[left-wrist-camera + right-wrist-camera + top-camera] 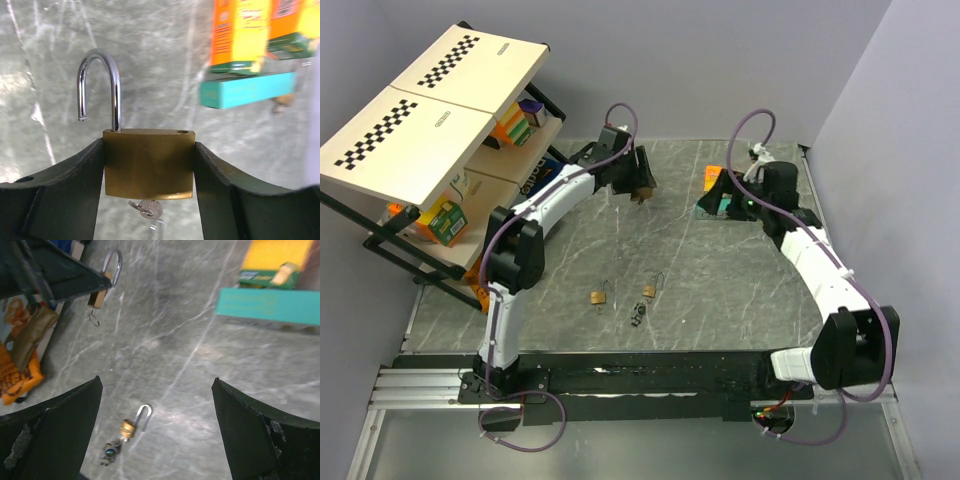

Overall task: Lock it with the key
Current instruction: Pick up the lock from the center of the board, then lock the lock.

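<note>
"Two tools, how do yours stand?"
"Your left tool (641, 186) pinches the big brass padlock (149, 167) by its sides, with the shackle (100, 80) swung open. Your right tool (156, 382) is spread wide and grips nothing."
"And the key?"
"The key (639, 318) sits in the bottom of the big brass padlock in your left tool."

Three brass padlocks (148, 162) (597, 297) (649, 291), one bunch of keys (639, 316) and three boxes (267, 307) (275, 262) on the tabletop (740, 290) are in view.
</note>
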Controlling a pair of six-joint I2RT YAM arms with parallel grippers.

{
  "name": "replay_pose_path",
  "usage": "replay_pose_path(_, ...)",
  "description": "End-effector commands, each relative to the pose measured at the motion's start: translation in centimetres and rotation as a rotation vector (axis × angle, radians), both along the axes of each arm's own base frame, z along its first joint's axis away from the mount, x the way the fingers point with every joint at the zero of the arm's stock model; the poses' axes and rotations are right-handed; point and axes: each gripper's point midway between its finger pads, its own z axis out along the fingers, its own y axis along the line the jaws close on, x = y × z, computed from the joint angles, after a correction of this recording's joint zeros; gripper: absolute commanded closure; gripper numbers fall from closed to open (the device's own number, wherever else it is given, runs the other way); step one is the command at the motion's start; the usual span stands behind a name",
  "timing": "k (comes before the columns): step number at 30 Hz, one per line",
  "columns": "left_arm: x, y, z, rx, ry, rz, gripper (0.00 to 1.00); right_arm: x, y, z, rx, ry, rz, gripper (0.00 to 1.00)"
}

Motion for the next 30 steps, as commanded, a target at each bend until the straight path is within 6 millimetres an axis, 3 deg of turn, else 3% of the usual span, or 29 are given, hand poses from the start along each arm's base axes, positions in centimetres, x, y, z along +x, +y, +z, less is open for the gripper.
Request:
replay_pose_path(1, -0.2, -1.5, 9.9, -0.269, -0.101, 0.030, 0.99, 2.0, 3.5, 2.6, 0.086, -0.067, -0.027, 0.00)
replay_pose_path(2, -0.4, -1.6, 10.2, -0.288, -0.091, 0.027, 0.99, 1.7, 5.3, 2.3, 0.096, -0.053, -0.004, 0.00)
replay_pose_path(6, -1.3, -1.8, 11.2, -0.353, -0.065, 0.043, 0.99, 2.7, 8.5, 2.2, 0.086, -0.064, -0.007, 0.00)
replay_pose_path(8, -1.7, -1.8, 11.0, -0.374, -0.040, 0.052, 0.99, 3.4, 9.1, 2.7, 0.075, -0.081, -0.042, 0.00)
replay_pose_path(9, -2.3, -2.1, 11.5, -0.399, -0.029, 0.032, 0.99, 3.6, 9.7, 2.0, 0.057, -0.066, -0.043, 0.00)
replay_pose_path(22, -3.4, -3.0, 14.4, -0.591, 0.032, 0.016, 0.99, 5.4, 12.0, 0.7, 0.047, -0.021, -0.060, 0.05)
replay_pose_path(30, -3.9, -3.5, 14.1, -0.611, 0.048, 0.004, 0.99, 6.9, 12.7, 0.4, 0.029, -0.026, -0.082, 0.15)
